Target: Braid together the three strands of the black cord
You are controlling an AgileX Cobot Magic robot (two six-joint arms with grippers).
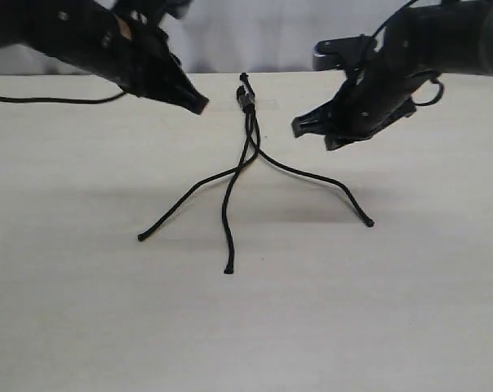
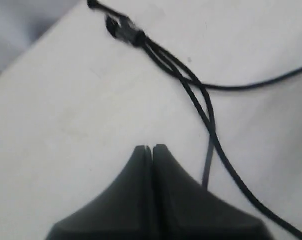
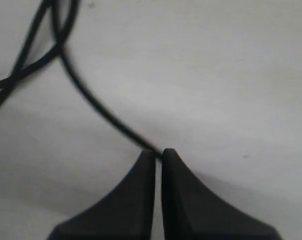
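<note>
Knot [image 1: 245, 96] at the far middle of the pale worktop [image 1: 410, 310] bound one end of the black cord [image 1: 250, 135], which lay flat on the surface. The three strands [image 1: 252, 151] ran together a short way toward the near side, crossed, then fanned apart: one to the left [image 1: 185, 196], one down the middle [image 1: 227, 224], one to the right [image 1: 320, 178]. The left fingers [image 1: 191, 98] hovered just left of the knot, clenched on nothing. The right fingers [image 1: 305, 125] hung above the worktop to the right of the crossing, pressed together, empty and clear of the cord.
</note>
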